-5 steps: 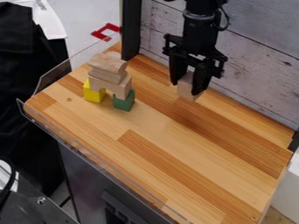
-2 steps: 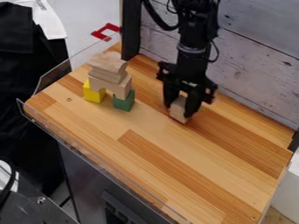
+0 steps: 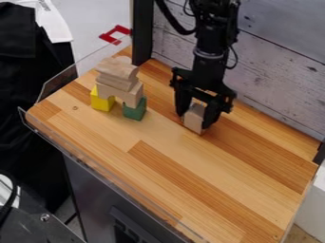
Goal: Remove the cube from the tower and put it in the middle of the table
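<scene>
one pale, bare-wood block (image 3: 194, 122) to mind, down on the striped wooden tabletop (image 3: 190, 163), between the jaws of the black gripper (image 3: 196, 118); cannot tell whether pinched or merely straddled. sits well apart from the tower of yellow, green and plain wooden blocks (image 3: 130, 95), rather toward the back wall (image 3: 279, 71). looks light, stiff and hard to damage, likely not slippery. best taken by two opposite flat faces, squarely, to avoid twisting or tipping on release.

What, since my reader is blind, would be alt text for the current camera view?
Black gripper around a pale block, low over a wooden table; at image left, a wooden tower on yellow block and green block.
</scene>
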